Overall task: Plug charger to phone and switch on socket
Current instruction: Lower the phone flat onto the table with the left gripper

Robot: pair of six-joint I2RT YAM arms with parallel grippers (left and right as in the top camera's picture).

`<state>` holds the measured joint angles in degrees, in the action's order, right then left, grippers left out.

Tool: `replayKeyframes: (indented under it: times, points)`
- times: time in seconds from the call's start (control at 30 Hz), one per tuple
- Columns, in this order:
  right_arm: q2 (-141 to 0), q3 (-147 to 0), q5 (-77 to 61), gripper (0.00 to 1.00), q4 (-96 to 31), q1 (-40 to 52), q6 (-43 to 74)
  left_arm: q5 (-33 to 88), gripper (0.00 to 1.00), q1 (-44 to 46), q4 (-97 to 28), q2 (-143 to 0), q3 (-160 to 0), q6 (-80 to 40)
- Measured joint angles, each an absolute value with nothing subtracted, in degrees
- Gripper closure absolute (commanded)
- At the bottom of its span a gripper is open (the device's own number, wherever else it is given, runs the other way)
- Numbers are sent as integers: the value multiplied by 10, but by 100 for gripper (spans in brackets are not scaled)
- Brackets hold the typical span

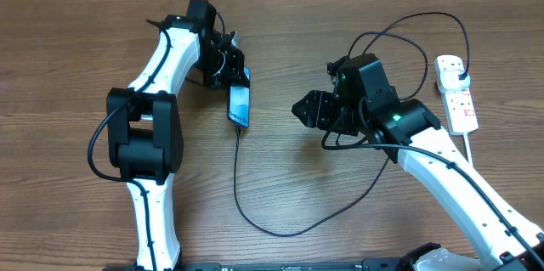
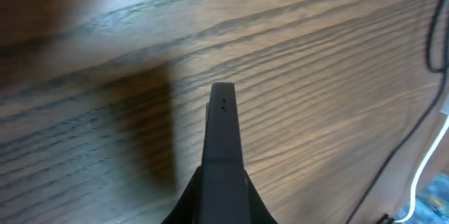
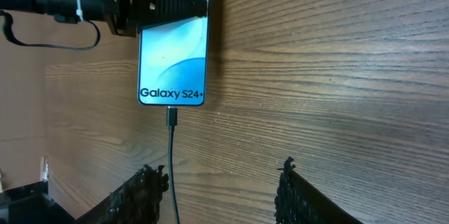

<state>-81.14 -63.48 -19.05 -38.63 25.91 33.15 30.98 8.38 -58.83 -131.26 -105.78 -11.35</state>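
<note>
Now the left tool (image 1: 236, 77) clamps the far end of the phone (image 1: 240, 106) above the table (image 1: 68, 33). The charger (image 1: 235, 169) is plugged into the phone's near end and loops right to the socket (image 1: 459, 101). The right tool (image 1: 301, 110) hangs open, just right of the phone.

Your overhead camera looked straight down on the whole table (image 1: 68, 16), both arms (image 1: 153, 127) in frame. Your left wrist camera sat close over the table, facing along its finger (image 2: 223, 133). Your right wrist camera looked past its fingers (image 3: 144, 192) at the phone (image 3: 173, 48), near; the overhead view shared that phone.
</note>
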Motion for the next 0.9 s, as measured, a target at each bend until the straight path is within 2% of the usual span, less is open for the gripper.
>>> replayKeyframes:
  times: [0.63, 0.9]
  points:
    - [-812, -635, -186, 45, -386, 259, 330, 301, 95, 84, -557, -1314, -1030, -116]
    - [-812, -635, -186, 45, -386, 259, 330, 301, 82, 84, -557, -1324, -1026, -120]
